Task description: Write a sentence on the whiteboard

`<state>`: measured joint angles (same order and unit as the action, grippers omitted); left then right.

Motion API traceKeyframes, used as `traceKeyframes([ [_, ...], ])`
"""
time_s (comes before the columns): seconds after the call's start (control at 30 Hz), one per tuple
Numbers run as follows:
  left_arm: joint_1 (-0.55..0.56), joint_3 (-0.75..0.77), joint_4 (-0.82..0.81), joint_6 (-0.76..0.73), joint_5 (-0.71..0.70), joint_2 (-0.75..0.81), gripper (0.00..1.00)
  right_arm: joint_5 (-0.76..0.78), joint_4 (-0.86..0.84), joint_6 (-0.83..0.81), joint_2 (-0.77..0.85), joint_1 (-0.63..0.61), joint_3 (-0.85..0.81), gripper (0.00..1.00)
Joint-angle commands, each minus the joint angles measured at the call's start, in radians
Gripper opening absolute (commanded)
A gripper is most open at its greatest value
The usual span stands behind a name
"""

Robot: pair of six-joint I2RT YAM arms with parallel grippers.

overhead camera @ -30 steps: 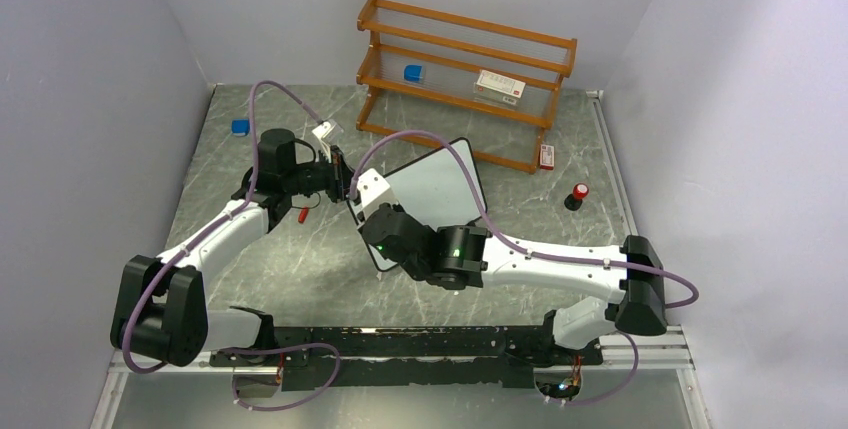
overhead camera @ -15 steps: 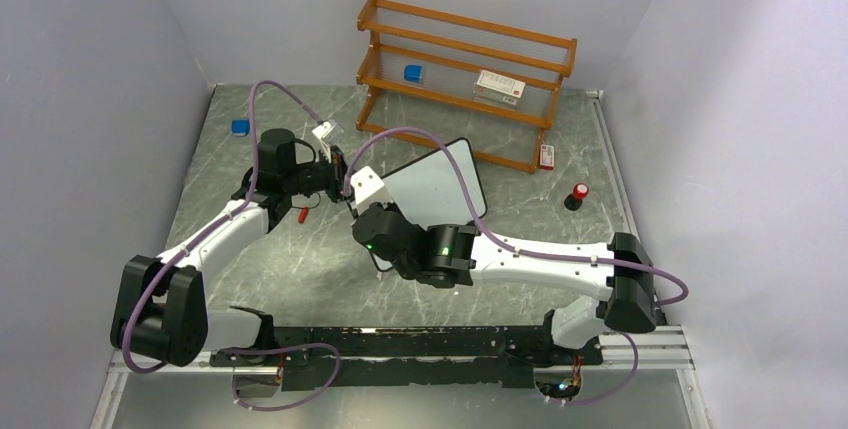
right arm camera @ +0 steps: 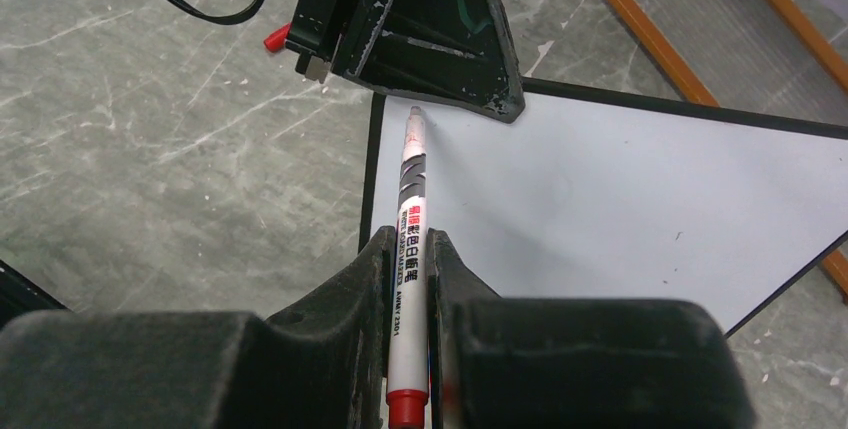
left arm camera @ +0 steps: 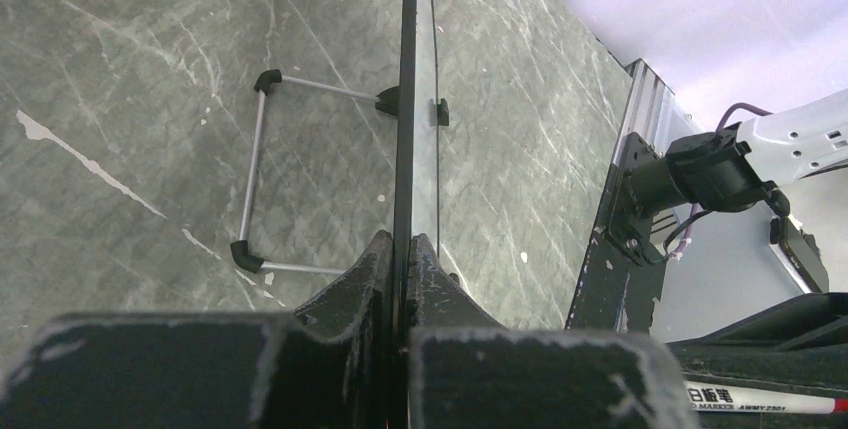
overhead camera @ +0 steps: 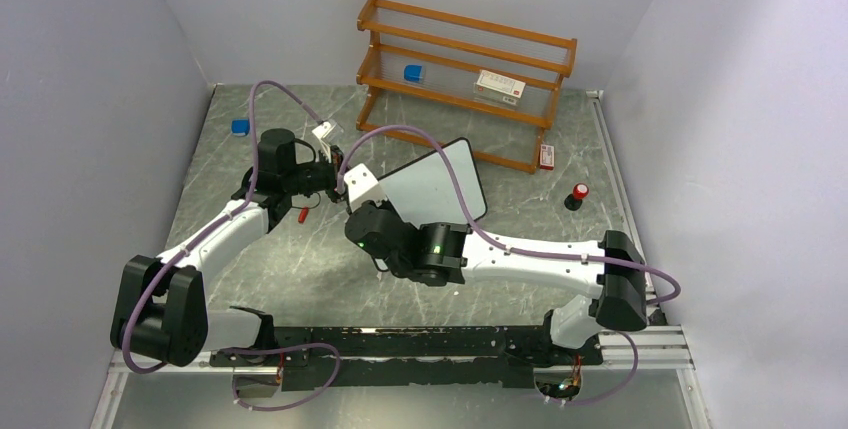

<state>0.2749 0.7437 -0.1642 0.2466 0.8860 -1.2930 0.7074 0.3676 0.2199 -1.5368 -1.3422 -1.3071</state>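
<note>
A small rectangular white board (right arm camera: pixel 620 189), edged by a thin black frame, is pictured against a grey marble-patterned tabletop (overhead camera: pixel 300 269) veined in white. A slim white marker pen (right arm camera: pixel 410 199) is marked with grey chevrons, red and black lettering and a red end. A slatted wooden shelf (overhead camera: pixel 455 97) is finished in orange-brown.

From above, the right arm (overhead camera: pixel 430 249) covered the near left corner of the whiteboard (overhead camera: pixel 440 184) and hid the right hand (right arm camera: pixel 408 249) and its marker (right arm camera: pixel 412 179). The left wrist camera saw the board only edge-on, its top cut off; in the right wrist view its right corner ran out of frame, and whether the marker tip touched it was unclear. Print on the small box (overhead camera: pixel 499 85) on the shelf (overhead camera: pixel 470 22) was too small to read.
</note>
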Motion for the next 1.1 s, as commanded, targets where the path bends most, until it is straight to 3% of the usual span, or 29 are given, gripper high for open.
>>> traceKeyframes([
  [0.0, 0.004, 0.008, 0.038, -0.022, -0.026, 0.002, 0.05, 0.023, -0.011, -0.001, -0.023, -0.003, -0.033, 0.00],
  [1.07, 0.004, 0.006, 0.035, -0.017, -0.026, 0.007, 0.05, 0.004, 0.139, 0.085, -0.070, -0.022, -0.049, 0.00],
])
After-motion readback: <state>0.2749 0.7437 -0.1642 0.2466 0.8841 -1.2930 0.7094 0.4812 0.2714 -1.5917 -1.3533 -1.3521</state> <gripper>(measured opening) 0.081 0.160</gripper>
